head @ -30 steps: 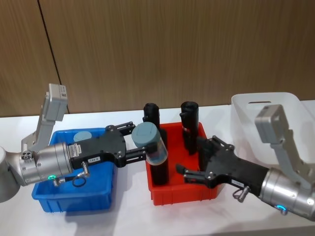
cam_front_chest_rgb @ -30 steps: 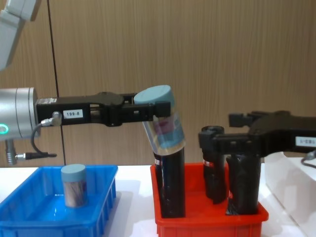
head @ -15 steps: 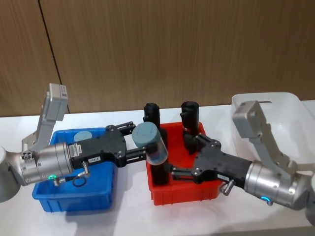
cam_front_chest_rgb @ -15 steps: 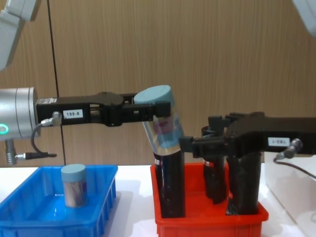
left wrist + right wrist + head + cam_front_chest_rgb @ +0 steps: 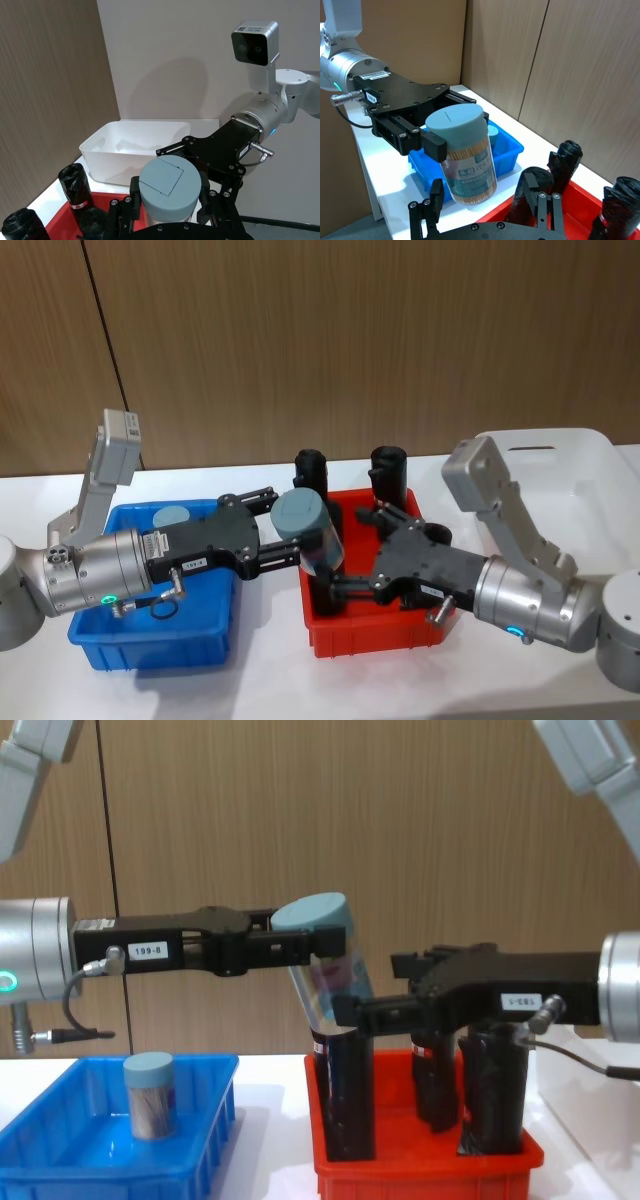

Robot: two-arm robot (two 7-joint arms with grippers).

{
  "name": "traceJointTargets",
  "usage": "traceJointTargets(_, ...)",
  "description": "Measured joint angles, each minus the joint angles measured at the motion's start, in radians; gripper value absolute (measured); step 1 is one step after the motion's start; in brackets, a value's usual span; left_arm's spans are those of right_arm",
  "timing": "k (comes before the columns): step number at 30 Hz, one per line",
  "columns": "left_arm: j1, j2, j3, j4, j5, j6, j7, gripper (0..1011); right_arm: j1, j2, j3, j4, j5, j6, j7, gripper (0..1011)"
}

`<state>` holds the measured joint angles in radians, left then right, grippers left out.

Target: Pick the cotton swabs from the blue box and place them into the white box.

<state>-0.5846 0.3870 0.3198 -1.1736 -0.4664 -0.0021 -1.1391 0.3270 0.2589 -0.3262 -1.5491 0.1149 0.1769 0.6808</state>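
My left gripper is shut on a clear tub of cotton swabs with a pale grey-blue lid, gripping it near the lid. The tub hangs tilted above the left end of a red bin. My right gripper is open right beside it, its fingers just short of the tub's lower end. A second tub of cotton swabs stands in the blue box. The white box sits at the far right, behind my right arm.
The red bin stands between the blue box and the white box, holding tall black rolls. One roll stands directly under the held tub. A wooden wall closes off the back of the white table.
My right arm has swung left across the red bin, bringing its open fingers up to the held tub. The left gripper and its tub have stayed still.
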Motion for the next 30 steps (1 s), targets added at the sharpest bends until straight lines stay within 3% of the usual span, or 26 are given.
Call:
traceJointTargets(25,0.000,0.000,0.000,0.000,0.000,0.000,0.000,669,0.062,-0.050,-0.044,0.059,-0.032,-0.004,0.033,1000)
traceJointTargets(30,0.000,0.000,0.000,0.000,0.000,0.000,0.000,669,0.070,-0.055,-0.051,0.068,-0.034,-0.004,0.035,907)
